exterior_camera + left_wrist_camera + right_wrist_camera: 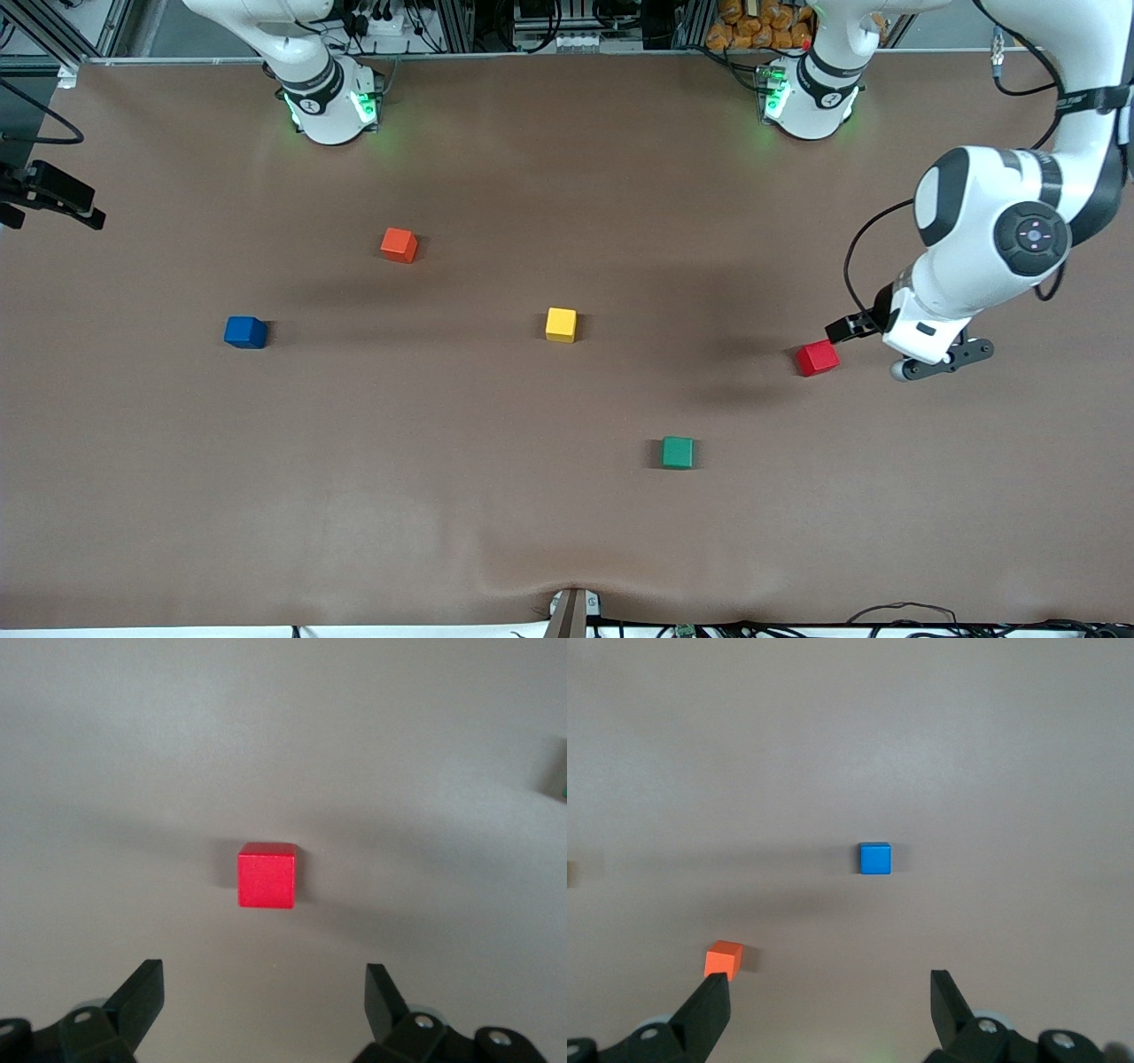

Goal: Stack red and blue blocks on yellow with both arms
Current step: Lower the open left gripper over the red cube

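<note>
The brown matte surface [567, 532] carries five small cubes, well apart from one another, with wide bare room around each. The left arm, glossy white with black joint bands [992, 239], is reached out toward its own end of the surface. Of the right arm the base [328, 97] is seen in the front view; its pincer is seen at the left edge there.

The left pincer [266, 992] is seen spread wide and empty, hanging over the surface just beside the bright red matte cube [817, 358]. In the left wrist view the red cube [267, 875] lies straight ahead of the gap between the jaws, roughly centred, faces about square to them. The red cube is clearly the left arm's pick; a short advance and drop are judged enough.

The right pincer [831, 997] is also spread wide and empty. The deep blue matte cube [875, 858], toward the right arm's end of the surface [245, 331], lies ahead of it, farther off and slightly off centre. An orange-red matte cube [724, 958] sits near one jaw and could be clipped on descent.

The bright yellow matte cube [561, 324] sits mid-surface, between blue and red, nothing stacked on it yet. A green matte cube [678, 452] lies nearer the front camera, clear of both likely paths.
</note>
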